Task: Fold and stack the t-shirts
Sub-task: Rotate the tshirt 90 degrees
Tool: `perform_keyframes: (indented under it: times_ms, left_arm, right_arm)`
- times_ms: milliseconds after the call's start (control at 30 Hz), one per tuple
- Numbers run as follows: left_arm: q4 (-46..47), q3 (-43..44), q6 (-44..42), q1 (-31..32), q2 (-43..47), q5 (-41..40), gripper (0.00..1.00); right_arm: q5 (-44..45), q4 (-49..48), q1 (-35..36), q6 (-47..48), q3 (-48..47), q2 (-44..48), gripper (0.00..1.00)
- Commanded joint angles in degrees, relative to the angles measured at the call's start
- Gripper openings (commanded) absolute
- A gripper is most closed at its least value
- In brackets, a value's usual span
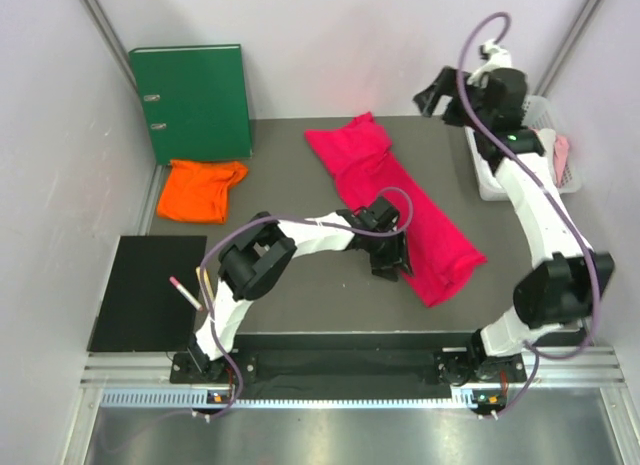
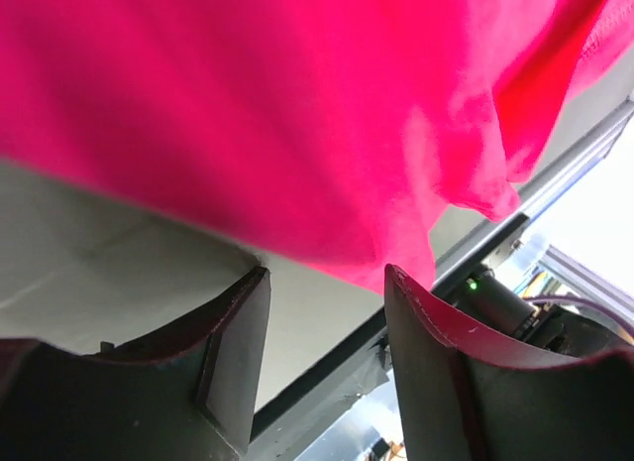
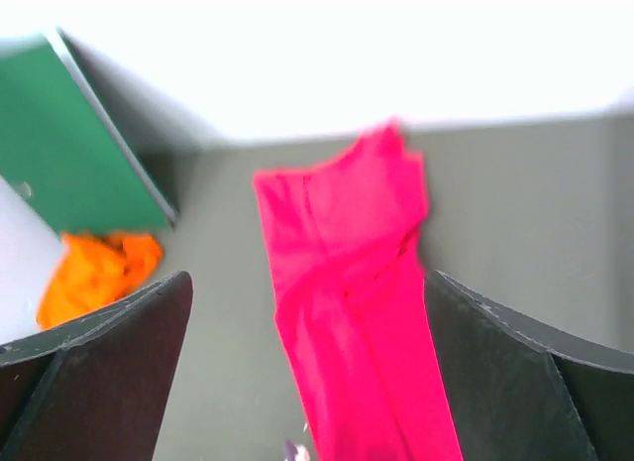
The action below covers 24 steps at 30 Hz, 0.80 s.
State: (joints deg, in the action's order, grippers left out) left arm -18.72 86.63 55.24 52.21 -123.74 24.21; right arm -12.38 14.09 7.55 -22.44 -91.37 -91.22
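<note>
Pale, lilac-tinted wall panels (image 1: pixel 60 135) close in three sides, with slanting grey metal posts (image 1: pixel 103 30) running up the back corners. The desk (image 1: pixel 290 155) is dark grey and matt under soft, even light. A green ring binder (image 1: pixel 192 100) stands upright against the back wall, far left. A black mat (image 1: pixel 140 305) lies at the desk's left side, with a pink-tipped pen (image 1: pixel 185 292) near its right edge. A white mesh basket (image 1: pixel 548 113) sits by the right wall. A ribbed aluminium rail (image 1: pixel 340 370) runs along the near edge, with a dull steel floor (image 1: pixel 350 435) below.
</note>
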Motion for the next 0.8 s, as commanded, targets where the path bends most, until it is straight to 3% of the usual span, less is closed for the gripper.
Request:
perform_keyframes:
  times_ms: [0,67,133,167,200,233,367,567,767]
  left_arm:
    - [2.6,1.1,2.5,1.6,-2.4,0.1,0.55]
    - [2.9,1.0,2.9,2.1,-3.3,-0.1,0.55]
    - [2.9,1.1,3.4,2.2,-4.2,-0.1,0.47]
    - [2.3,1.2,3.6,2.1,-4.9,-0.3,0.39]
    - [1.0,1.5,3.6,2.2,-5.2,-0.6,0.11]
    - [-0.1,1.4,3.7,2.2,-5.2,-1.8,0.00]
    - [-3.3,-3.6,3.7,1.8,0.1,-6.3,0.00]
    - [-4.9,-23.7,4.2,-2.0,13.0,-9.7,0.00]
    - [-14.0,-35.0,1.0,-4.7,24.8,-15.6,0.00]
  right_arm:
    - [1.3,3.5,-3.9,1.3,3.7,4.7,1.00]
    - [0.5,4.3,-4.5,0.9,5.2,6.3,1.00]
    - [0.0,4.6,-5.1,0.7,7.0,8.3,1.00]
    - [-0.6,4.9,-5.2,0.4,7.6,8.9,1.00]
    - [-0.7,5.7,-5.2,0.5,8.1,10.0,1.00]
    - [-1.1,5.8,-5.3,0.4,9.4,10.4,1.00]
    - [-3.3,7.8,-5.4,1.2,12.6,12.8,1.00]
    - [-3.2,14.0,-5.0,5.7,18.0,16.8,1.00]
    - [-8.6,13.9,-4.1,4.6,27.8,18.9,1.00]
